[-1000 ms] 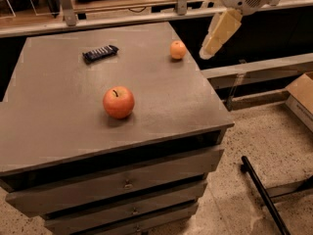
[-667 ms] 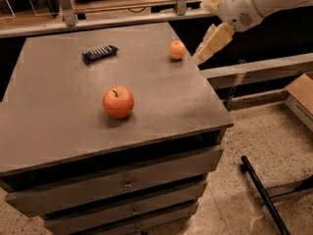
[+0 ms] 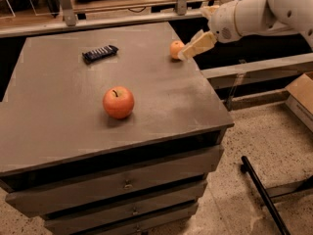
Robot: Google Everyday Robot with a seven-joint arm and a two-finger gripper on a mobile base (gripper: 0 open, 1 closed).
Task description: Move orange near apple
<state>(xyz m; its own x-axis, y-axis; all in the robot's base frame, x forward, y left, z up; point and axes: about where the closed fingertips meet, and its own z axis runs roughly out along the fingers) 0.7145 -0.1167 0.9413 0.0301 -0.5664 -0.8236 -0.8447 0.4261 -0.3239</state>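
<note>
The small plain orange sits near the far right edge of the grey cabinet top. The larger red-orange apple with a dark stem stands in the middle of the top, well to the front left of the orange. My gripper reaches in from the right on a white arm. It is open, and its lower cream finger slants down with its tip right beside the orange's right side. It holds nothing.
A dark flat snack bar lies toward the back of the top, slightly left of centre. The cabinet has drawers below. A railing and shelf run behind. A cardboard box and a black pole lie on the floor at the right.
My gripper has come down and to the left, from above the right edge of the cabinet to right beside the orange. The orange and the apple have not moved.
</note>
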